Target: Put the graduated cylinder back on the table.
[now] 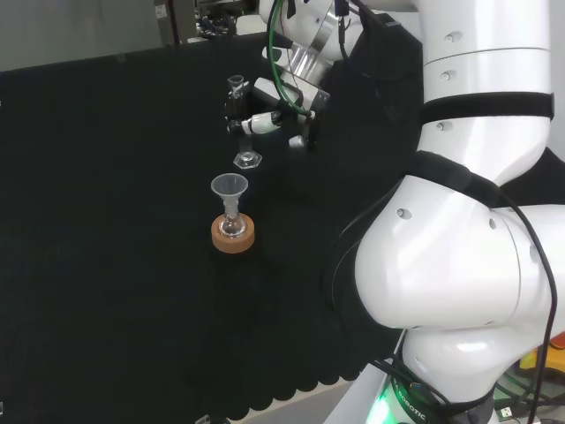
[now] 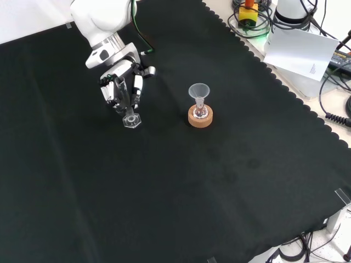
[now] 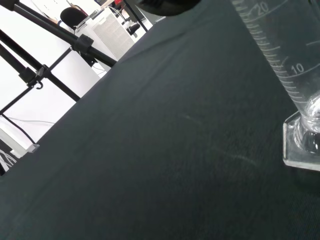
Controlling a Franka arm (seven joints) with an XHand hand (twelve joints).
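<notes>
Graduated cylinder (image 3: 295, 90), close in the wrist view, is held with its hexagonal foot just above the black-clothed surface (image 2: 181, 192). Robot hand (image 2: 122, 87) has its fingers curled round the cylinder's tube. To the right in the front view, well apart, a small flask (image 2: 200, 112) carrying a clear funnel (image 2: 198, 91) sits in a cork ring (image 2: 200, 118).

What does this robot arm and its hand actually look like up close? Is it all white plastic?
Mostly. The arm is built of big rounded glossy white links with black bands at the joints. A silver metal collar joins it to the hand, whose black and white fingers are slim. A green cable and black cables run along the wrist.
</notes>
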